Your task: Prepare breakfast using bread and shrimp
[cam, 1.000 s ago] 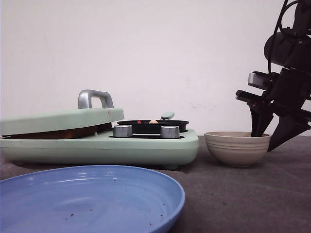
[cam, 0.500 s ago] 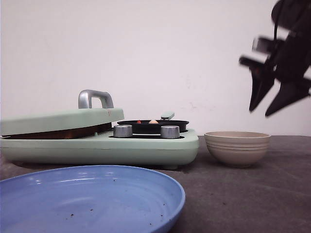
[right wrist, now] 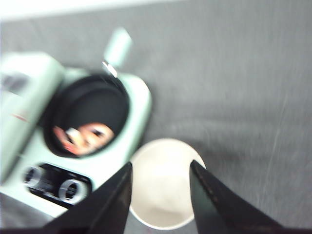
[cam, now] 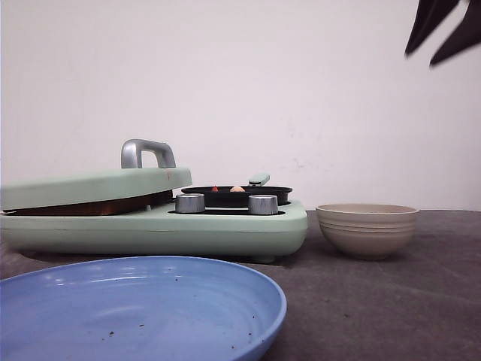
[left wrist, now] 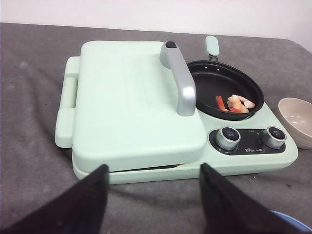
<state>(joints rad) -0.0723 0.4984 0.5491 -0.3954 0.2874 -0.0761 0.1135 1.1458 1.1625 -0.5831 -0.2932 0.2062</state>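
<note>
Leftmost, the left gripper [left wrist: 153,204] hangs with fingers spread and empty before the mint-green cooker [left wrist: 161,117], lid [left wrist: 131,97] closed. Next, shrimp [left wrist: 236,103] lie in its black pan [left wrist: 225,87], toward the beige bowl [cam: 367,229]. High above that bowl, the right gripper [right wrist: 160,200] is parted, holding nothing.

You've got almost nothing readable here. Only candidate: small white print on the dark control panel [left wrist: 248,146] of the mint-green plastic cooker [left wrist: 141,107], sitting between and below the two silver metal knobs [left wrist: 227,138] in the left wrist view. It looks like a brand mark plus tiny dial markings, but it's too small to make out. Front and right wrist views show no legible text.
</note>
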